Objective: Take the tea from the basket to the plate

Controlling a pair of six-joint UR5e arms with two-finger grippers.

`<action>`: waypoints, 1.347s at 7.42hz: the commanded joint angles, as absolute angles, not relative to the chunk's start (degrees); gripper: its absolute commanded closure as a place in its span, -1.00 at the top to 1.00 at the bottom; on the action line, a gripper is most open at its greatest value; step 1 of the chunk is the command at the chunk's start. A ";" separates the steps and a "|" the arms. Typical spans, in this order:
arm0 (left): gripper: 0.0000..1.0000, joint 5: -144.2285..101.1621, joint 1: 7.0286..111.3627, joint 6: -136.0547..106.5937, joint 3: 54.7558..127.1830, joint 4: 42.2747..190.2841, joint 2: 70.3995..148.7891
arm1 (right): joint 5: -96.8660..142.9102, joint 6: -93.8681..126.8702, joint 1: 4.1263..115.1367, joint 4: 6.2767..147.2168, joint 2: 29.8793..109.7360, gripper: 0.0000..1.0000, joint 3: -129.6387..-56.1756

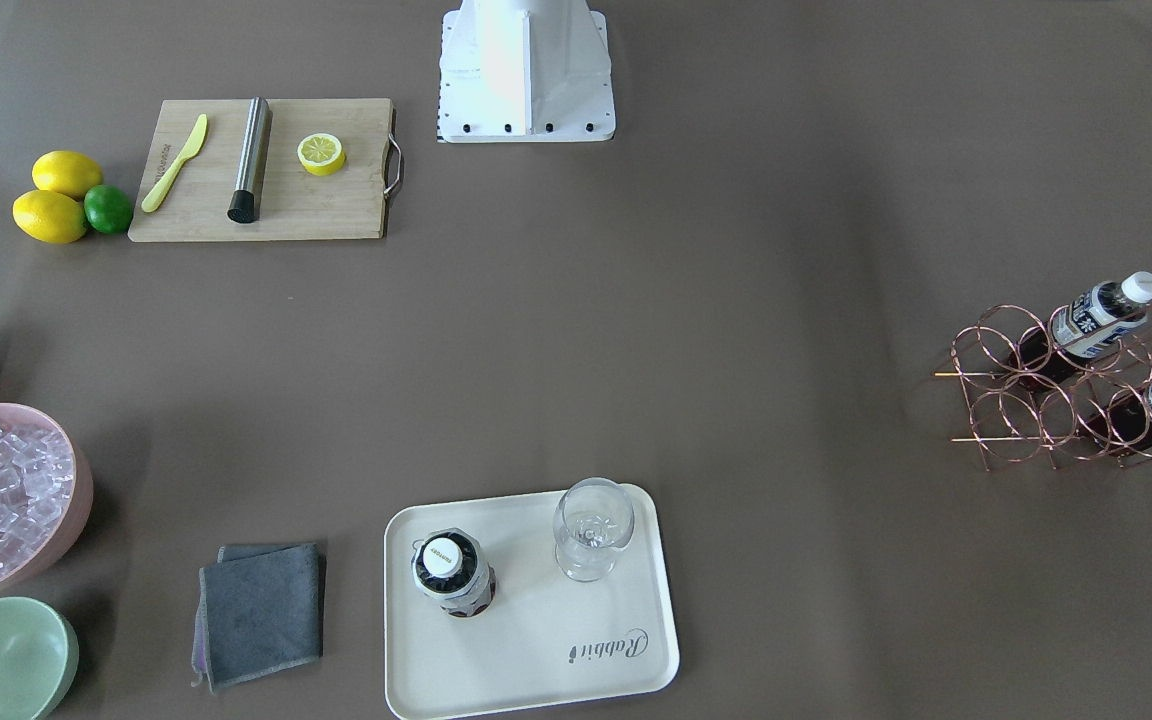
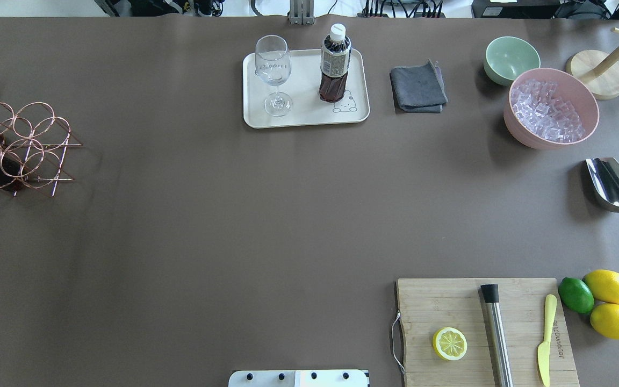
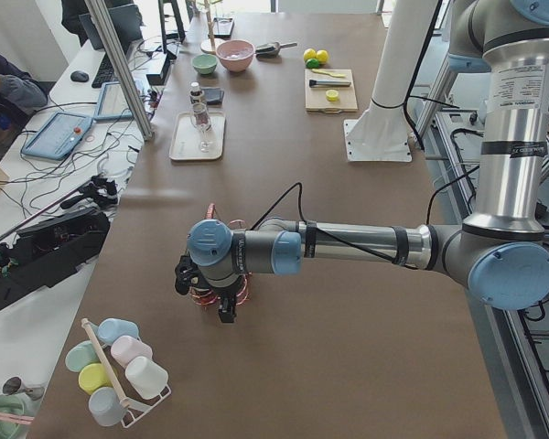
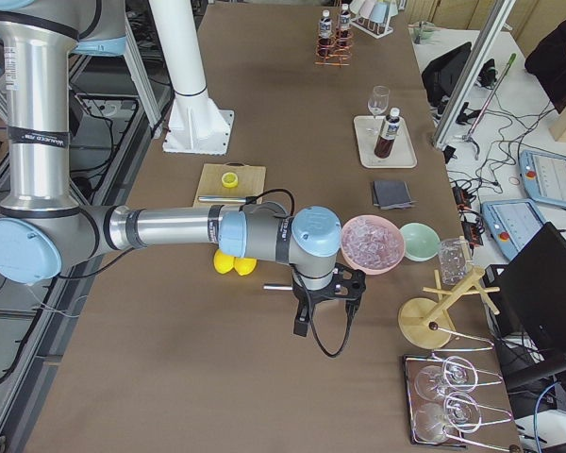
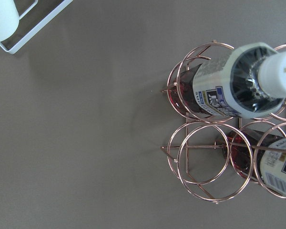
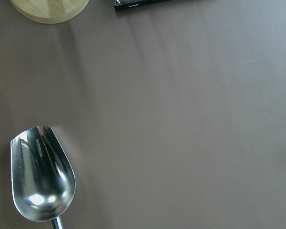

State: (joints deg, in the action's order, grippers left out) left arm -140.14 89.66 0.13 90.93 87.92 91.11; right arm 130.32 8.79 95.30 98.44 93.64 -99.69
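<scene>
Finding the left gripper (image 3: 206,294) hanging straight over the basket (image 2: 30,141), with only the side view showing it. Failing to make out the spread of its fingers or any hold on anything.

Looking down through the left wrist camera on two bottles lodged in the ring cells. Seeing the upper tea bottle (image 5: 233,86) just beneath, white cap raised nearest the lens, and the lower tea bottle (image 5: 271,162) in the cell beside it. Noting both long axes slanting, base down inside the rings, cap up and pointing toward the robot's left end of the surface. Judging any next pick as calling for a grip across the neck or body, then a pull along that slant.

Farther out, noting a third tea bottle (image 2: 335,64) standing upright on the plate (image 2: 309,110), beside the glass (image 2: 273,72) and not touching it.

Farthest off, placing the right gripper (image 4: 325,307) over bare surface near the metal scoop (image 6: 43,183), well apart from the basket, fingers likewise spread wide. Rating the left arm as much the nearer.
</scene>
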 commanded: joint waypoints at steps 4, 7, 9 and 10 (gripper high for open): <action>0.95 -137.83 89.56 -0.17 90.44 88.15 91.14 | 130.60 8.53 96.15 98.26 93.69 1.00 -100.02; 0.95 -137.29 89.56 -0.09 90.44 88.24 91.14 | 130.69 8.53 94.48 98.26 93.60 1.00 -100.02; 0.95 -137.20 89.56 -0.09 90.61 88.24 91.14 | 130.61 8.53 94.40 98.35 93.60 1.00 -99.93; 0.95 -137.28 89.56 -0.09 90.62 88.24 91.14 | 130.52 8.53 94.39 98.35 93.69 1.00 -99.93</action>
State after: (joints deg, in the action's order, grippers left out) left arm -137.23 89.56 -0.09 90.54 88.24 91.14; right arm 130.65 8.53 94.46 98.30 93.61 -99.98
